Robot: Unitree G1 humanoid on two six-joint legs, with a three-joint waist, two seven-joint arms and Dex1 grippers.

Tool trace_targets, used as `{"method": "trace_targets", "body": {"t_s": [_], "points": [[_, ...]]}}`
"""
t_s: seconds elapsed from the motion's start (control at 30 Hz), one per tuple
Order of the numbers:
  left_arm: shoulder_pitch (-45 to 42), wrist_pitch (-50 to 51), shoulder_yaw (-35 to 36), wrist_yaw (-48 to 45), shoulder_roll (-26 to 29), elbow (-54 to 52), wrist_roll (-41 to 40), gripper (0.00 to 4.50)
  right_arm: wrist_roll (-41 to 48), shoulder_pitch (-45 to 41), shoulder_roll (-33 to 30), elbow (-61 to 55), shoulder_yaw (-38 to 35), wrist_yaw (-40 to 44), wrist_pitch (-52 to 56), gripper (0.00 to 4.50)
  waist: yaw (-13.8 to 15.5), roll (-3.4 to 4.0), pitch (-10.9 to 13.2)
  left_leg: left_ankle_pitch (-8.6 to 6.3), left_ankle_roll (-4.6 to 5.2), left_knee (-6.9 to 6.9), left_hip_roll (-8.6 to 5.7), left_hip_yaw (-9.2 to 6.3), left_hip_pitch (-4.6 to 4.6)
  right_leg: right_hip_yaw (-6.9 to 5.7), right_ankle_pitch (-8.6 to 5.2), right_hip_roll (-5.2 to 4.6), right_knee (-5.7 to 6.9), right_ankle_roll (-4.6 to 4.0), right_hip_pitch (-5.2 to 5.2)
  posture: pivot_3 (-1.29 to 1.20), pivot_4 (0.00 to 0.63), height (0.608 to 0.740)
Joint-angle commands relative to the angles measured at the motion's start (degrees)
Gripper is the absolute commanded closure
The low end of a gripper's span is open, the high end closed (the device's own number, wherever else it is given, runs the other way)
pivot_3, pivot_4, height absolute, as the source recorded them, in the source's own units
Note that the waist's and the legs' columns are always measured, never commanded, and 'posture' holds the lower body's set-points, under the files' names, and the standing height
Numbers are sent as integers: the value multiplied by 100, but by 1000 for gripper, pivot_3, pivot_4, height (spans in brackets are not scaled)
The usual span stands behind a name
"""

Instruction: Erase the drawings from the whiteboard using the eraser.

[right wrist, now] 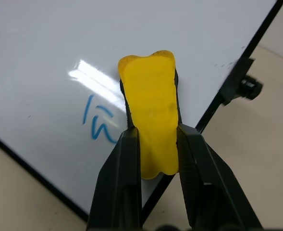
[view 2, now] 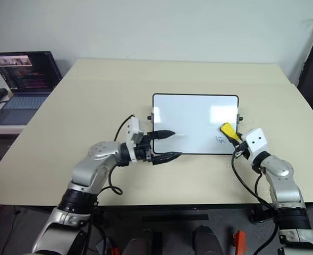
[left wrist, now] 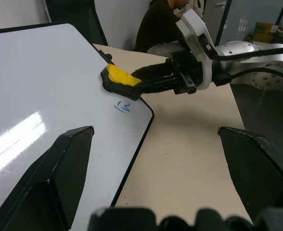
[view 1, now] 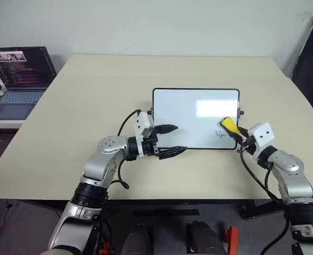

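I see a glossy white whiteboard (view 1: 196, 114) with a thin black frame at the centre of the frame, on a pale beige table (view 1: 92, 106). One blue scribble (right wrist: 99, 124) sits near its lower right corner. The eraser (right wrist: 152, 122) beside it is bright yellow, pinched between black fingers (right wrist: 121, 183). Both wrist modules are white, the arms silver-grey. At the upper left, a dark laptop (view 1: 19, 79) shows a screen of coloured text lines on black. The wall behind is pale grey-white.

Office or lab: beige table (view 1: 92, 106), open laptop (view 1: 19, 79) on side desk, seated person (left wrist: 163, 24), glass partition behind.
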Motion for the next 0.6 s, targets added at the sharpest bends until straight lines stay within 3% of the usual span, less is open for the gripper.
{"method": "trace_targets", "body": {"t_s": [0.03,0.2,0.6], "points": [[-24,-40,51,4,16,-146,-13,0,-119,333,30,-252,567,369,438,3820,-20,-1,-1,0,0,0,1,0,1,0,0,1,1,0,0,0,150,740],[-96,-87,54,-7,-13,-42,1,0,-69,505,44,-633,735,425,747,3828,-53,-3,-2,0,0,0,1,1,5,1,1,0,3,1,1,0,150,740],[-111,-115,25,-1,-49,-8,19,0,-269,-495,-442,123,-152,-336,534,3828,-11,-4,0,0,0,1,-3,-1,-2,-1,1,-2,0,2,-1,0,150,740]]}}
